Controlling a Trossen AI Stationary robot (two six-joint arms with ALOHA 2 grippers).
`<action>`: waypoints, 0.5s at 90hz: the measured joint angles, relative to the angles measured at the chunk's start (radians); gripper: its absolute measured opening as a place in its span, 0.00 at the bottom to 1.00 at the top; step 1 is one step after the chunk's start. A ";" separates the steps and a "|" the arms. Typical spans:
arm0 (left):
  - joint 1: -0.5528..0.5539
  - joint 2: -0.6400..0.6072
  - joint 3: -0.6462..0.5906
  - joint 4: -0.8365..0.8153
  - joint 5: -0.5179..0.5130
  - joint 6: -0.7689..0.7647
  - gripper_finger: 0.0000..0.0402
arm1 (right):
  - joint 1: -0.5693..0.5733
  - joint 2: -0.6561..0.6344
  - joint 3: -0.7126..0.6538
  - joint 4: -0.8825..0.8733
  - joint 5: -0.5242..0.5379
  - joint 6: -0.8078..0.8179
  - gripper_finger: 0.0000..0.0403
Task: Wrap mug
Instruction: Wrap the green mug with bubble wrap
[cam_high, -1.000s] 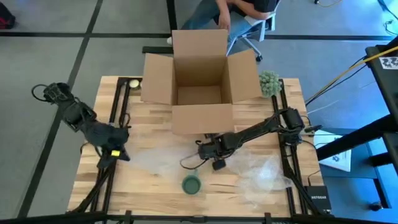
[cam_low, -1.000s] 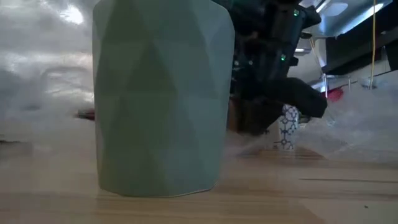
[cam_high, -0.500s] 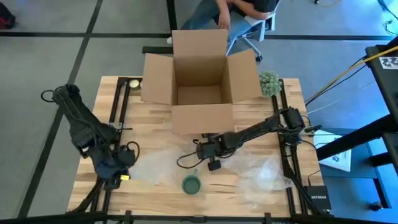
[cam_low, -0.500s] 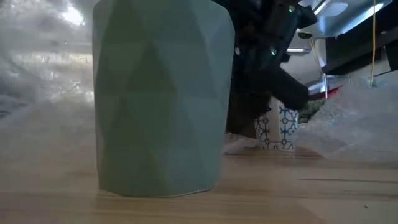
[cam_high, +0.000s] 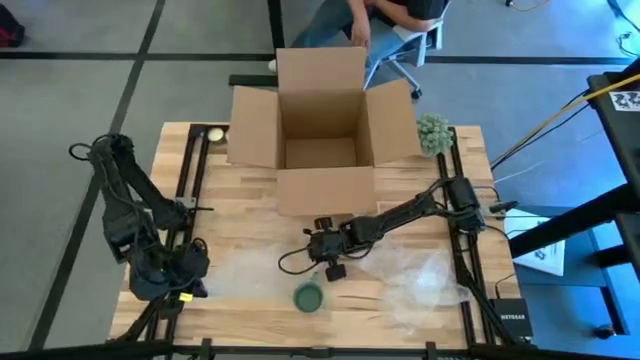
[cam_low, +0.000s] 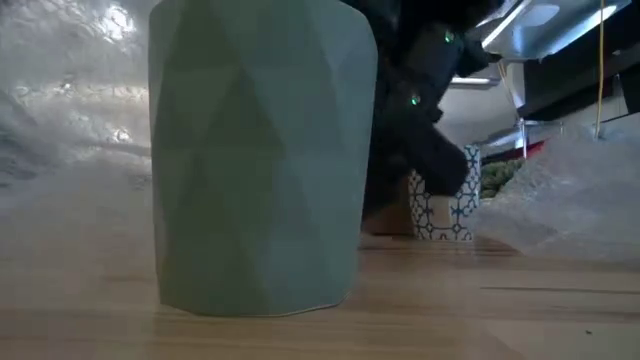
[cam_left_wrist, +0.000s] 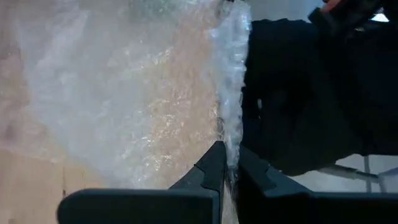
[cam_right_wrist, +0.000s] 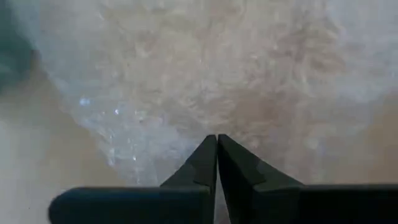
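- Mug (cam_high: 308, 297) stands at the table's (cam_high: 250, 200) front edge, unwrapped.
- Left gripper (cam_left_wrist: 227, 171), front-left corner, fingers pinch the wrap (cam_high: 245, 268); right gripper (cam_right_wrist: 216, 163), mid-table, fingers closed empty above it.
- Next, likely: draw wrap to mug.

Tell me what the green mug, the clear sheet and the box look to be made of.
Green mug: probably glazed or matte ceramic, judging by its faceted, opaque, evenly pale green wall. Clear sheet: plastic bubble wrap, translucent, crinkled and glinting with small cells. Box: corrugated cardboard, by its flat brown matte panels and open flaps.
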 joint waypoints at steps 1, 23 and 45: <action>-0.001 0.003 0.000 0.003 0.000 -0.001 0.00 | -0.002 0.000 0.000 -0.007 0.019 0.005 0.00; -0.012 0.116 0.000 0.114 0.034 -0.005 0.00 | -0.056 -0.026 -0.007 -0.126 0.197 0.041 0.00; -0.012 0.244 0.000 0.136 0.080 -0.168 0.00 | -0.059 -0.026 -0.007 -0.114 0.179 0.040 0.00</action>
